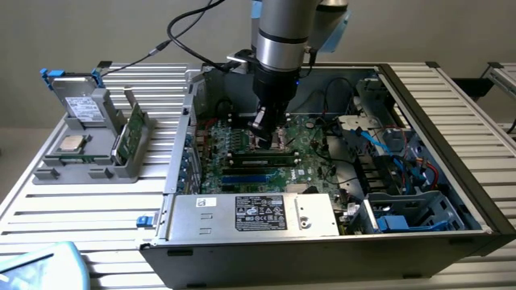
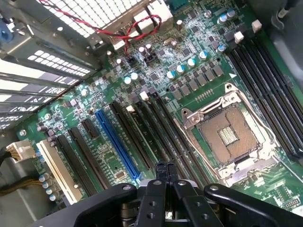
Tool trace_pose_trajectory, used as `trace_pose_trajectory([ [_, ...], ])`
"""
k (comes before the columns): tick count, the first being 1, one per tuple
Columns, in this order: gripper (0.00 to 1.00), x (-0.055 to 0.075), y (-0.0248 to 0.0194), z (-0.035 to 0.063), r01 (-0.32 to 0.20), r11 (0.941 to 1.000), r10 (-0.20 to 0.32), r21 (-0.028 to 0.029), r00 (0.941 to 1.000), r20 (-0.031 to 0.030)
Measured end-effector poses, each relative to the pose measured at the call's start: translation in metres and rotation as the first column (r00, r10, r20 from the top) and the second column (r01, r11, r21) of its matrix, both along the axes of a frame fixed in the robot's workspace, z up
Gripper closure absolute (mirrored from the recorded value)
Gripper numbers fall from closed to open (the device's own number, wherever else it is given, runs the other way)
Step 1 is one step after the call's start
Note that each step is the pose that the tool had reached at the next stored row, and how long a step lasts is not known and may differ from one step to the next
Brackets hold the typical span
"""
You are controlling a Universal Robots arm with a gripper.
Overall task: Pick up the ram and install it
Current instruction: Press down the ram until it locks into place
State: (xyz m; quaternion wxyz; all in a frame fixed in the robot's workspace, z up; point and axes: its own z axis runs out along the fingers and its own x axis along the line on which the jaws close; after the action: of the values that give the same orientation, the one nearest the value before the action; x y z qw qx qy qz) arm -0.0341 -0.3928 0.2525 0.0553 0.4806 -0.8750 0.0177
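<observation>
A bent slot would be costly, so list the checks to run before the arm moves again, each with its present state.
1. Pincer shut: ok.
2. Nothing caught between its tips: ok.
3. Ram lying along a motherboard slot, not tilted out: ok.
4. Ram pressed fully home, end latches closed: cannot tell.
5. Pincer in contact with the ram: cannot tell.
6. Pincer off the open CPU socket, which lies beside it: ok.
</observation>
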Motion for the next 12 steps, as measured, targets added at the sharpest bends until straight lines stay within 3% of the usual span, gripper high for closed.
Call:
trace_pose_trajectory([
  [7, 0.89, 0.0, 0.0, -0.0001, 0.07, 0.9975, -0.07, -0.0089, 0.997, 0.0326],
  [12, 0.89, 0.0, 0.0, -0.0002, 0.13, 0.9915, -0.129, -0.0106, 0.9906, 0.0443],
])
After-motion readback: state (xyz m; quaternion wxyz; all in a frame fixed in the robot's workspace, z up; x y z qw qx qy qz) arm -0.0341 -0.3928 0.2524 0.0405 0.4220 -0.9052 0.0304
